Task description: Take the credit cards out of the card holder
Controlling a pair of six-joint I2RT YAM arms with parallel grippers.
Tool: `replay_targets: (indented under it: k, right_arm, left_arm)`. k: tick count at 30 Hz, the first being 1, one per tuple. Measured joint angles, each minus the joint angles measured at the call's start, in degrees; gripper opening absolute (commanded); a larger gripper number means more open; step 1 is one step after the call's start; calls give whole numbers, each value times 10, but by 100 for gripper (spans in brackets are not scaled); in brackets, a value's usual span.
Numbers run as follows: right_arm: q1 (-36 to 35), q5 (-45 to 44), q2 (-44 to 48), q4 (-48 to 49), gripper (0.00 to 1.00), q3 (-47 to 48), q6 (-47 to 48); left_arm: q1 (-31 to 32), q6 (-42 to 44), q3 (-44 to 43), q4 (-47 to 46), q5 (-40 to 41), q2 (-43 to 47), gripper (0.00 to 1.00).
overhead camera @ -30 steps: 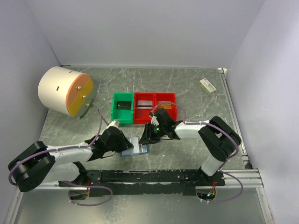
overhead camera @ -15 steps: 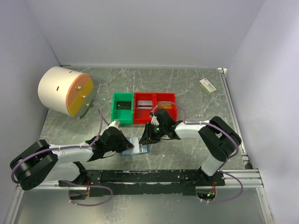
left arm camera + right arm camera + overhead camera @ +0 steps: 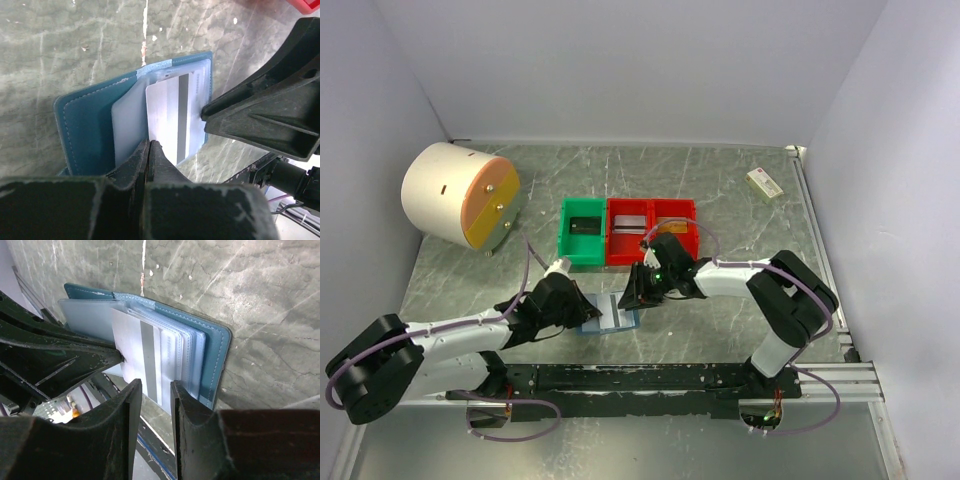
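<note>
The blue card holder lies open on the marble table, also seen from above as the holder. A white credit card with a grey stripe sticks partway out of its clear sleeves. My left gripper is shut, its tips pinching the card's near left edge. My right gripper stands open over the holder's other side. One of its fingers presses against the sleeves' edge, and nothing is between its jaws. From above, the left gripper and the right gripper flank the holder.
A green bin and a red bin stand just behind the holder. A white cylinder with an orange face is at the back left, and a small cream box at the back right. The black base rail runs along the near edge.
The left gripper's jaws have closed on the card's edge, and the left arm's elbow has swung out to the left. The right arm has stayed still.
</note>
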State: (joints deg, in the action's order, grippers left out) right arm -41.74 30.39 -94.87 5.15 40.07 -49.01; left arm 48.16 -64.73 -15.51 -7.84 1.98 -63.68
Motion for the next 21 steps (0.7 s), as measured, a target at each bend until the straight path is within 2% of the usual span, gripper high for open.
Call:
replay_targets:
  k: [5,11,18,21]
  right_arm:
    - [0,-6,14,-19,32,4,6]
    - [-1,20,40,14,33,7,10]
    - [-13,40,-9,32,33,30,16]
    - [-18,31,-32,22,33,32,26]
  left_arm:
    - [0,3,0,13,4,1,7]
    - [0,4,-1,14,4,-2,7]
    - [0,4,-1,13,4,-4,7]
    - [0,5,-1,13,4,-4,11]
